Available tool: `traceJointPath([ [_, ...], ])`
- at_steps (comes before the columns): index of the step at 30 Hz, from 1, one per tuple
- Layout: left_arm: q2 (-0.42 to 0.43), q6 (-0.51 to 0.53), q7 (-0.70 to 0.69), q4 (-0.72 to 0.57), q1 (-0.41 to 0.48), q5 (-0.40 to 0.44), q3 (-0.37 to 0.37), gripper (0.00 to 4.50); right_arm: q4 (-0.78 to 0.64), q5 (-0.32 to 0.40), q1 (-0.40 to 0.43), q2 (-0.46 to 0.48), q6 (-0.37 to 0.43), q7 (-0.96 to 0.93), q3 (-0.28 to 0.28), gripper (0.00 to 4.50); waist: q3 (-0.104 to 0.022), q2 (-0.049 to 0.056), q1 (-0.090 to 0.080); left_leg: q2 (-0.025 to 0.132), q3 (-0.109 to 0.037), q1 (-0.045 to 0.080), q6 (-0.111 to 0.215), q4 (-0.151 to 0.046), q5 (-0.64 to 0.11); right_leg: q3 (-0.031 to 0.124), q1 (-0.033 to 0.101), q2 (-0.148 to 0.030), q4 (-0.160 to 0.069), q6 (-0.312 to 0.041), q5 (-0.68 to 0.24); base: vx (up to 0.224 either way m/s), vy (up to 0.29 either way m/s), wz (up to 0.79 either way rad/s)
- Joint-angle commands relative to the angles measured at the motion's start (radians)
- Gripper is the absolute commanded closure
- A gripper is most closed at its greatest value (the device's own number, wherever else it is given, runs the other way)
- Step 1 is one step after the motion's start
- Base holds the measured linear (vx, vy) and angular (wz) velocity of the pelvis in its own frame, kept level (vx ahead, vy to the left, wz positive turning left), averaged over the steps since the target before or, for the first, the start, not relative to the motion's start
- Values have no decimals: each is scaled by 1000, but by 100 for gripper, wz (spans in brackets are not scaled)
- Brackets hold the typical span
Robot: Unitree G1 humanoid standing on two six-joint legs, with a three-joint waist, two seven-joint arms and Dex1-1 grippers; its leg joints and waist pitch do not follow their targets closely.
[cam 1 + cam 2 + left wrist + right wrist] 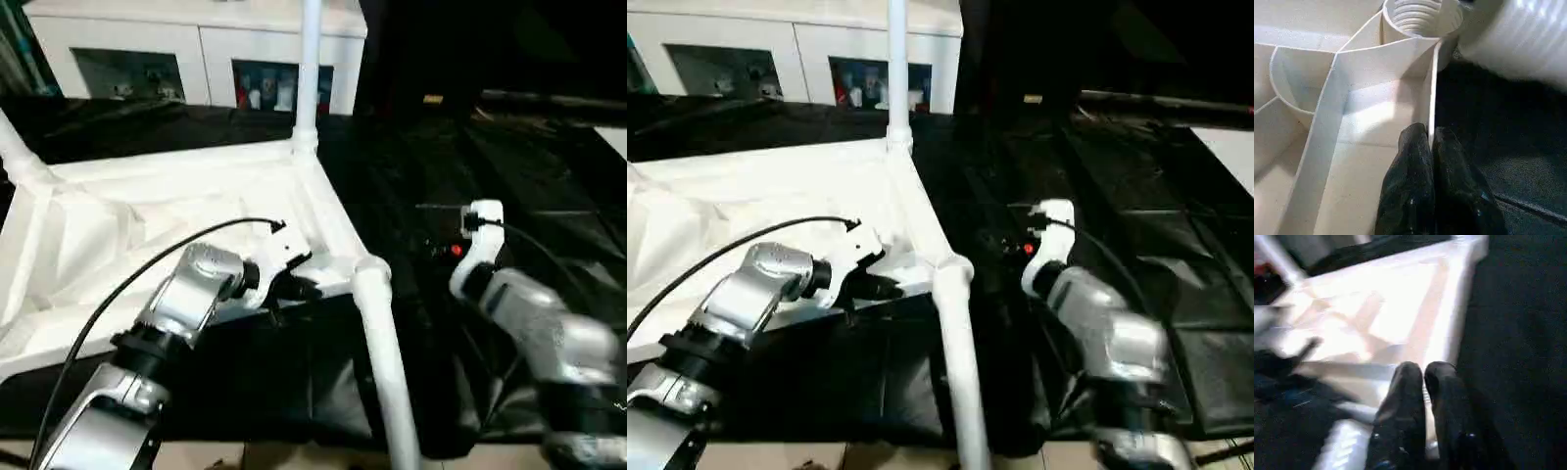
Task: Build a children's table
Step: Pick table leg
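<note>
The children's table [147, 215] lies upside down on the black-covered work table, ribbed underside up. One white leg [310, 69] stands upright in the far corner socket. Another leg [384, 352] leans out from the near right corner toward me, and a third [15, 147] shows at the left. My left gripper [1429, 134] is shut on the thin rim wall [1431, 98] of the top, just short of the threaded corner socket [1420, 14]. My right gripper [1423, 368] hovers over the black cover to the right of the top's edge, fingers together with nothing between them.
A white cabinet [196, 59] with glass doors stands behind the work table. The black cover [529, 166] stretches to the right of the top. The work table's front edge and a strip of floor [245, 455] lie just below my arms.
</note>
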Motion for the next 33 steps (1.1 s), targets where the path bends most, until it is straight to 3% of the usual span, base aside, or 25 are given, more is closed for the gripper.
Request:
traceJointPath([
  [1, 22, 24, 12, 15, 18, 7, 12, 450, -52, 46, -7, -12, 67, -17, -32, 447, -71, -11, 16, -12, 12, -15, 53, -54, -126, 36, 85, -35, -61, -134, -196, 0, 0, 0],
  [3, 27, 27, 15, 12, 20, 5, 10, 450, -104, 110, -8, -12, 136, -31, -66, 447, -70, -12, 17, -12, 12, -11, 36, -54, -154, 37, 78, -35, -70, -109, -287, 0, 0, 0],
  [6, 30, 30, 18, 9, 25, 5, 9, 450, -222, 231, 20, -11, 269, -53, -87, 447, -70, -10, 19, -11, 10, -9, 28, -56, -158, 37, 75, -33, -71, -98, -301, 0, 0, 0],
  [7, 30, 30, 18, 9, 25, 5, 9, 450, -222, 231, 20, -11, 269, -53, -87, 447, -69, -10, 20, -10, 11, -8, 27, -56, -160, 38, 75, -32, -72, -95, -299, 0, 0, 0],
  [8, 33, 33, 21, 5, 28, 3, 6, 450, -307, 276, 71, -65, 358, -15, -59, 447, -70, -9, 19, -10, 10, -9, 24, -56, -161, 38, 73, -33, -71, -97, -294, 0, 0, 0],
  [10, 36, 38, 21, 0, 31, -1, 2, 450, -369, 289, 123, -122, 409, 23, -23, 447, -69, -10, 30, -8, 9, -9, 24, -55, -158, 41, 78, -30, -70, -94, -259, 0, 0, 0],
  [13, 38, 39, 21, -1, 32, -4, -3, 450, -415, 251, 204, -189, 453, 30, 45, 447, -70, -10, 33, -9, 9, -12, 18, -55, -159, 42, 76, -33, -71, -91, -262, 0, 0, 0],
  [14, 38, 39, 21, -1, 32, -4, -3, 450, -415, 251, 204, -189, 453, 30, 45, 447, -69, -13, 33, -11, 10, -10, 15, -55, -176, 41, 74, -33, -76, -84, -296, 0, 0, 0],
  [16, 39, 33, 20, 10, 25, -4, -5, 450, -372, 220, 198, -147, 482, -64, 52, 447, -68, -9, 31, -14, 8, -12, 4, -56, -195, 39, 70, -36, -84, -62, -378, 0, 0, 0],
  [19, 40, 29, 19, 18, 16, -3, -8, 450, -329, 231, 169, -84, 499, -118, 27, 447, -68, -4, 29, -15, 6, -9, -7, -56, -213, 36, 64, -36, -90, -47, -422, 0, 0, 0],
  [26, 44, 24, 18, 25, 7, -4, -14, 450, -311, 228, 154, -60, 530, -123, 17, 447, -72, -3, 35, -11, 4, -9, -15, -56, -208, 39, 69, -34, -74, -83, -299, 0, 0, 0],
  [29, 45, 23, 18, 26, 7, -4, -16, 450, -311, 216, 152, -64, 545, -133, 27, 447, -72, -4, 37, -13, 6, -10, -15, -55, -198, 40, 71, -35, -74, -86, -298, 0, 0, 0],
  [33, 47, 24, 18, 24, 6, -8, -18, 450, -305, 149, 145, -95, 573, -192, 120, 447, -71, -6, 36, -13, 5, -11, -27, -56, -182, 40, 73, -34, -73, -75, -308, 0, 0, 0],
])
